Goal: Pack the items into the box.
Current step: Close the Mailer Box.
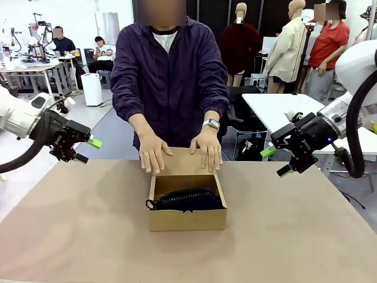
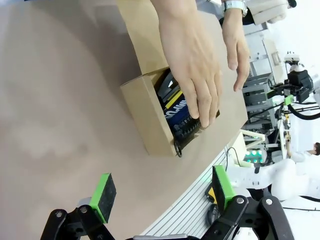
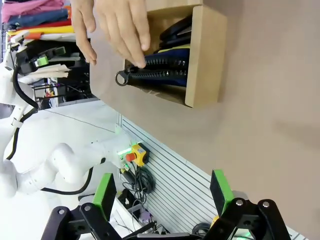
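front view: fixed camera on the robot's side of the table (image 1: 70,236), facing across to the person at 12 o'clock. mid distance; cardboard box (image 1: 187,219) near centre, left gripper (image 1: 88,150) at 9 o'clock, right gripper (image 1: 275,161) at 3 o'clock.

left wrist view: looks along its own fingers (image 2: 104,192), which rise from 6 o'clock. rolled sideways, angled down at the tabletop; box near centre, closer than in the front view.

right wrist view: same mounting, fingers (image 3: 105,192) at 6 o'clock, rolled the opposite way; box at 12 o'clock.

shared by all three: tabletop, box, navy pouch (image 1: 191,199) inside it.
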